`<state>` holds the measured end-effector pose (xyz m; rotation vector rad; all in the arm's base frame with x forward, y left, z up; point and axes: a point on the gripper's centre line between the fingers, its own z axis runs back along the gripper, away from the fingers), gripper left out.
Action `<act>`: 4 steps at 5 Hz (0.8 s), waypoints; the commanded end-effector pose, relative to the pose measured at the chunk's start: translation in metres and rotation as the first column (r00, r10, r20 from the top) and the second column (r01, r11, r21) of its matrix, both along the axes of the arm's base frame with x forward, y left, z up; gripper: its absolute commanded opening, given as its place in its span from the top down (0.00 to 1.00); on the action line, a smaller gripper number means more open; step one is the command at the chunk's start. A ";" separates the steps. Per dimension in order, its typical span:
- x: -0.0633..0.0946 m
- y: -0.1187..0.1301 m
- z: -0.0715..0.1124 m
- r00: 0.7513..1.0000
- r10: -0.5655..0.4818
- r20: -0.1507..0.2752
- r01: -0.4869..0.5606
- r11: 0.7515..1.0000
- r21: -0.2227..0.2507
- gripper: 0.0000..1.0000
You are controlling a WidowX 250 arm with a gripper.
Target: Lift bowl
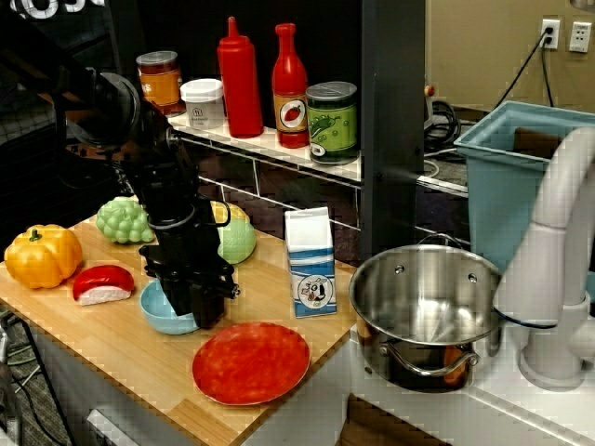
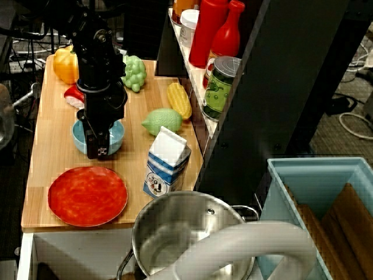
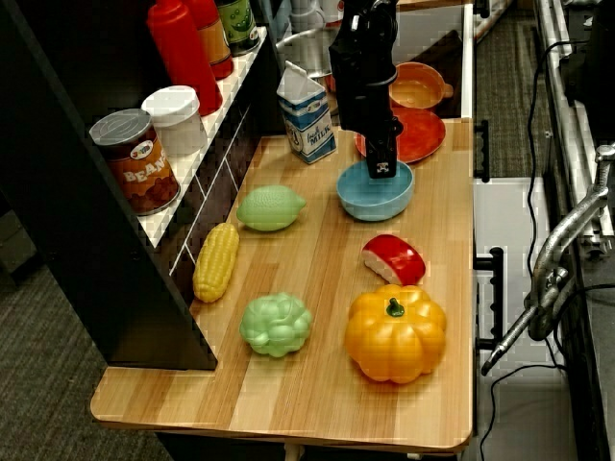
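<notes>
The view from the shelf end shows the gripper (image 3: 382,169) lowered over the bowl (image 3: 375,195), jaws apparently straddling its far rim, ready to clamp and lift, though their exact state is unclear.

Bowl (image 3: 376,197): small, round, glossy light blue, plain. Sits upright on the wooden tabletop (image 3: 317,317), mouth up. Lies between the red plate (image 2: 87,195) and the red-and-white wedge (image 3: 394,259), just beside each. The black tool (image 3: 381,169) reaches down into its mouth at the rim nearest the plate.
</notes>
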<state>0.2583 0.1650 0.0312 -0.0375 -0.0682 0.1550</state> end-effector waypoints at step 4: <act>-0.007 0.019 0.054 0.999 0.005 0.045 -0.006 1.000 0.016 1.00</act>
